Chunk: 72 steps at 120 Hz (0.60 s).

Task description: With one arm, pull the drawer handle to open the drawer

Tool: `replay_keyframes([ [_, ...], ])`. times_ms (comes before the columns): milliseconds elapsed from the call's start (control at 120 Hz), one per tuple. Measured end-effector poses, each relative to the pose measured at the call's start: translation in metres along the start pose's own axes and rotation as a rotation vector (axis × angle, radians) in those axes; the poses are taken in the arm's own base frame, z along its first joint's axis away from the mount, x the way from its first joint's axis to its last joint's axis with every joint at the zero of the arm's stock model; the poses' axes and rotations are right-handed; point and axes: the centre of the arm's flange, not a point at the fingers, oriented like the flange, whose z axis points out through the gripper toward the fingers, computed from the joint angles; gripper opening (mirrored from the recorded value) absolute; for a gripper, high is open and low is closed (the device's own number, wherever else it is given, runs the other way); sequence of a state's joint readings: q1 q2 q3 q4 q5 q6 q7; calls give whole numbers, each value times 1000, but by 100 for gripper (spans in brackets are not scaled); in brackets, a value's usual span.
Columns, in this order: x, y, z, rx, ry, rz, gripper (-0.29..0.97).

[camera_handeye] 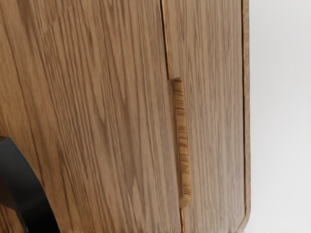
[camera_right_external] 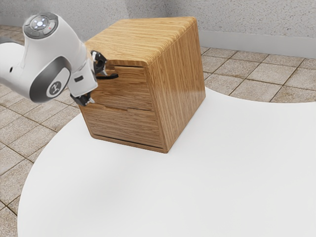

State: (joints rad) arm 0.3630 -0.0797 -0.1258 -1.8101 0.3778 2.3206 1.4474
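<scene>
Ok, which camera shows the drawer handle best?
The exterior view: the black handle stands out against the upper drawer front. In the wrist view, a dark curved piece is probably part of it.

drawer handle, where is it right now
In the exterior view the black drawer handle sits on the upper drawer of the wooden cabinet, on the face toward that view's left, right by the gripper.

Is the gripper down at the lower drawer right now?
No, the gripper is up at the black handle on the upper drawer, above the lower drawer front.
</scene>
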Motion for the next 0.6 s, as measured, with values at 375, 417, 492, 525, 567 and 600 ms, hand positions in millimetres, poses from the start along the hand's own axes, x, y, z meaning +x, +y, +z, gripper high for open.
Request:
replay_keyframes([
  [375,-5,17,-8,-34,-10,-1,67],
  [417,-8,30,-19,-38,-18,-3,65],
  [492,-30,77,-54,-43,-47,-38,64],
  [525,-35,98,-68,-41,-57,-51,64],
  [567,-42,122,-88,-32,-69,-74,65],
  [600,-44,137,-104,-19,-76,-87,65],
])
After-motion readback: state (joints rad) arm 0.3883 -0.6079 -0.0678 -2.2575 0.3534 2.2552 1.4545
